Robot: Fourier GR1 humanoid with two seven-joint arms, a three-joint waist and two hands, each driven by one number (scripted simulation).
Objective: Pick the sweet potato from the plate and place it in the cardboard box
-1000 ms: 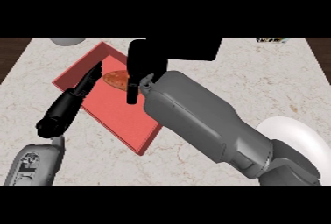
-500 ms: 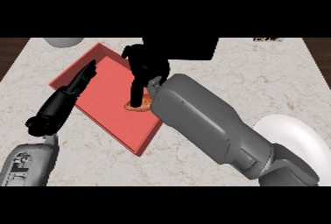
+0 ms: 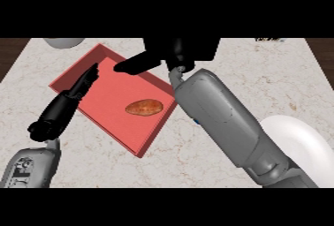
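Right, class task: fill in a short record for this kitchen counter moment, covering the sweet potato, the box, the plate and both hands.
sweet potato: lying on the floor of the box, no hand touching it
cardboard box: red, open-topped, on the counter's left half
plate: white, at the right, partly behind the right forearm
left hand: open, fingers straight, over the box's left wall
right hand: open, above the box's far-right wall, holding nothing

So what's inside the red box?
A sweet potato lies on the floor of the box, touching neither hand. The right hand covers part of the far-right wall, and the left hand covers the left wall, so those bits stay hidden.
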